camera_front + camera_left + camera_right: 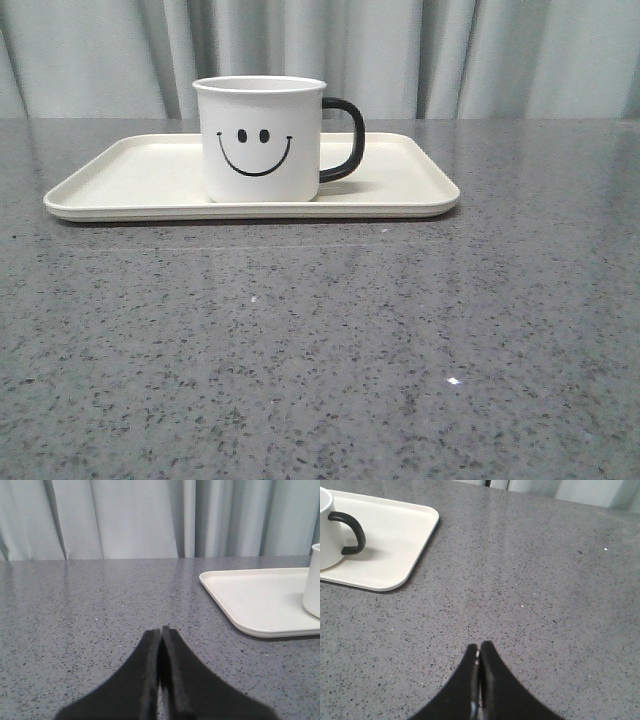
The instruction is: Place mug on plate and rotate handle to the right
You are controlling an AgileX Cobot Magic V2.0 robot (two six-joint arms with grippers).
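On the grey table (320,350), the mug (262,140) sits upright on the plate (130,175), handle (345,138) at three o'clock, and the left gripper (161,630) and right gripper (479,645) are closed and empty, so the job looks done.

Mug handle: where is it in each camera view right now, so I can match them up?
Front: handle on the mug's right side, above the plate.
Left wrist: not visible; only a sliver of the mug at the picture's right edge.
Right wrist: upper left of the picture.
Shared landmark: the plate.
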